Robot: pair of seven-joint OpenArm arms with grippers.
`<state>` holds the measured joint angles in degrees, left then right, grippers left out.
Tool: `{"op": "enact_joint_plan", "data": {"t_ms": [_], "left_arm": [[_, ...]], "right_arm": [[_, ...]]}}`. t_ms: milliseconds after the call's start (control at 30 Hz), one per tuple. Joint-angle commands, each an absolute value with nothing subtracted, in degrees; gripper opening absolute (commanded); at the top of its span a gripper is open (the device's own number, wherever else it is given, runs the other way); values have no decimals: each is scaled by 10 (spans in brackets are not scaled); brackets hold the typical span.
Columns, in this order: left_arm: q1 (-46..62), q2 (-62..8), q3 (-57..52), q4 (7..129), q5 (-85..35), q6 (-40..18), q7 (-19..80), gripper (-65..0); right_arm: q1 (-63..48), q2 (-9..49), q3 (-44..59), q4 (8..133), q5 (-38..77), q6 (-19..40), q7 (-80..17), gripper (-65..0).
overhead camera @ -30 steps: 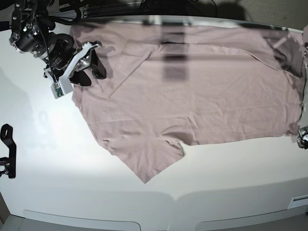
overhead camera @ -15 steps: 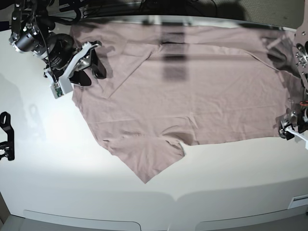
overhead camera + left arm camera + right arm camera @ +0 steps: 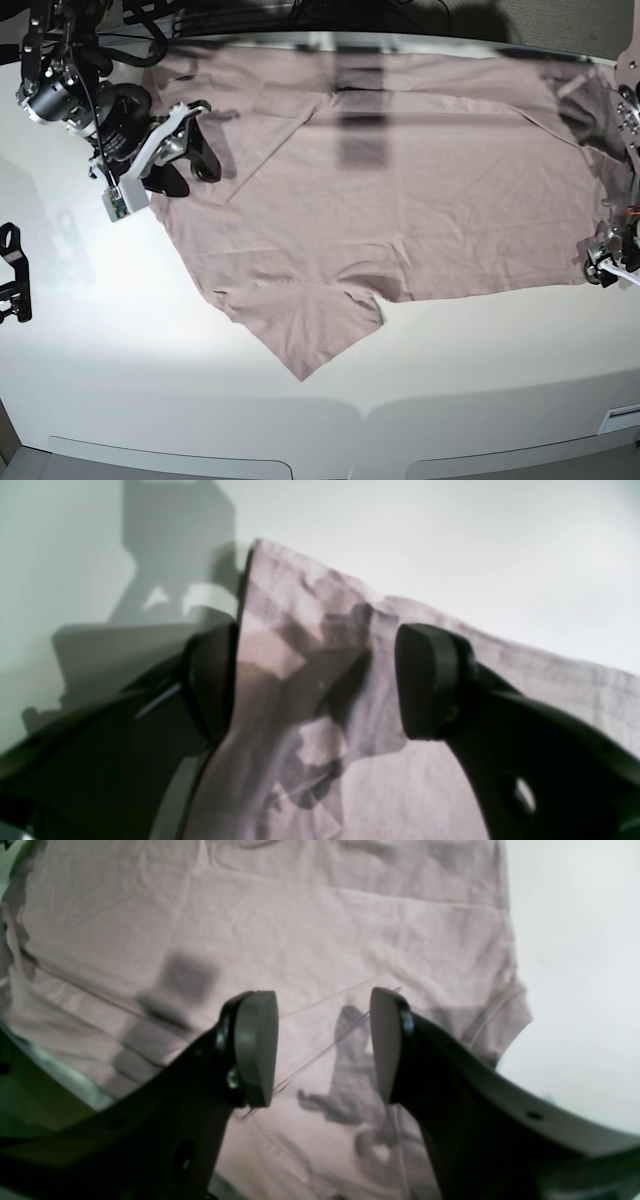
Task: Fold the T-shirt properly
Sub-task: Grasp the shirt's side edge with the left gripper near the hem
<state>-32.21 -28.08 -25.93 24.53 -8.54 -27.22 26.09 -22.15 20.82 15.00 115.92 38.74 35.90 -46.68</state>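
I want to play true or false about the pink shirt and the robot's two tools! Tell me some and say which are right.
1. The T-shirt lies spread out on the white table. True.
2. The right tool is squeezing the shirt. False: its jaws are apart, above the cloth.
3. The left tool is open, at a corner of the shirt. True.
4. The shirt has a big picture printed on it. False: it is plain pink.

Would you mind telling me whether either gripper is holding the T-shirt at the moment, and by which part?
Nothing is held. The left gripper stands open over the T-shirt corner; the right gripper is open above a sleeve area.
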Motion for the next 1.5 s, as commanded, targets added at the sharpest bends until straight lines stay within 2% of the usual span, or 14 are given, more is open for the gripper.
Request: {"op": "enact_joint_plan", "data": {"t_ms": [0, 1033, 1133, 1267, 1333, 1367, 1467], "left_arm": [[-335, -293, -261, 255, -93, -274, 256, -193], [-335, -292, -261, 255, -123, -275, 247, -197], [-335, -292, -261, 255, -124, -275, 239, -278], [-335, -292, -261, 255, -157, -275, 239, -453], [-335, -292, -261, 255, -171, -275, 239, -519], [-335, -292, -261, 255, -173, -275, 239, -539], [-335, -292, -261, 255, -176, -275, 239, -543]], "right_arm": [[-217, 214, 153, 1169, 397, 364, -457, -344], [-218, 214, 153, 1169, 397, 364, -465, -344], [-218, 214, 153, 1169, 397, 364, -465, -344], [-218, 214, 153, 1169, 397, 364, -465, -344], [-218, 214, 153, 1169, 397, 364, -465, -344], [-218, 214, 153, 1169, 397, 365, -465, -344], [-218, 214, 153, 1169, 397, 365, -465, -344]]}}
